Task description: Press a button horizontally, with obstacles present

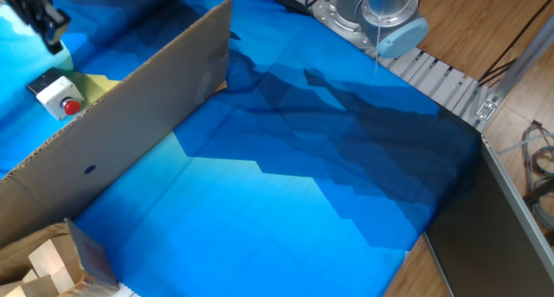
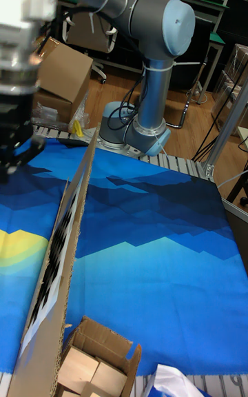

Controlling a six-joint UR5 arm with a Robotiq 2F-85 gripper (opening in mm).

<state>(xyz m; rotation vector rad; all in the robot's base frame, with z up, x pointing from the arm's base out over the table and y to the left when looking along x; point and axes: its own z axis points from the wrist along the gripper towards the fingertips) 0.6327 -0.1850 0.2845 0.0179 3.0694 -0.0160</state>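
The small red button faces sideways from its white box, at the far left on the blue cloth. My gripper hangs above and behind the box, apart from it, at the frame's top left corner. In the tall fixed view the gripper is dark and blurred at the left edge, and its finger gap does not show. The obstacle, a long brown cardboard panel with a small dark hole, stands upright right beside the button. The tall view shows the panel edge-on, and the button is out of sight there.
An open carton of pale wooden blocks sits at the near left corner, also the carton in the tall view. The arm's base and a ribbed metal rail border the cloth's far right side.
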